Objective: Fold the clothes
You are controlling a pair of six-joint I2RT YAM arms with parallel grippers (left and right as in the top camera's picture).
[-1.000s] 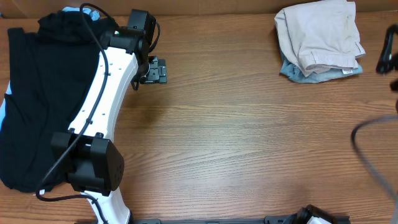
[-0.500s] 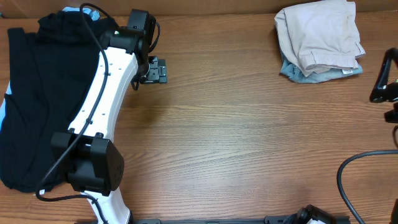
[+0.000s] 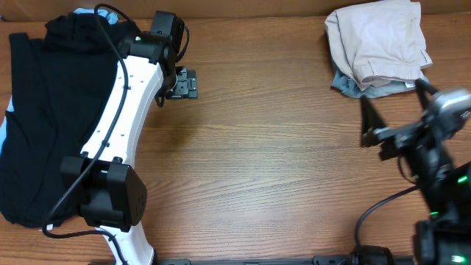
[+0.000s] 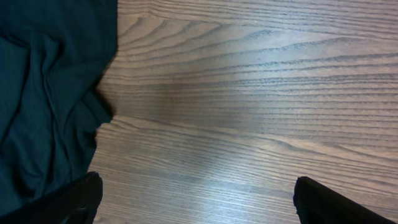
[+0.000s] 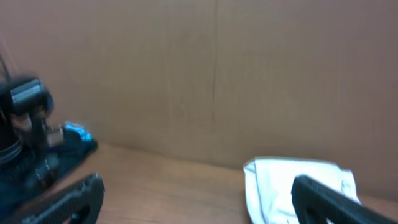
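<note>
Hovering above the wooden table (image 3: pixel 265 162), our right pincer (image 5: pixel 196 182) is released. Its two dark fingers are spread wide with nothing between them, and it points level toward a brown cardboard wall (image 5: pixel 217 81) rather than down. Just ahead of it, a little to its right, lie the cream-beige shorts (image 3: pixel 379 40), folded in a neat pile. They rest on smaller light-blue denim shorts (image 3: pixel 346 85), whose edge peeks out on the side nearest the pincer. Well apart, far across bare wood, our left pincer (image 4: pixel 198 183) is also released and empty, low over the table. A big black garment (image 3: pixel 44 110) lies just beside it on its outer side. We judge that the step in hand is drawing the right arm back, with the cream shorts already folded. To do it well, we would keep the wrist up and clear of the top cream layer. That leaves the pile undisturbed. We would then draw the black garment onto the open wood between the pincers and spread it flat before any fold.
</note>
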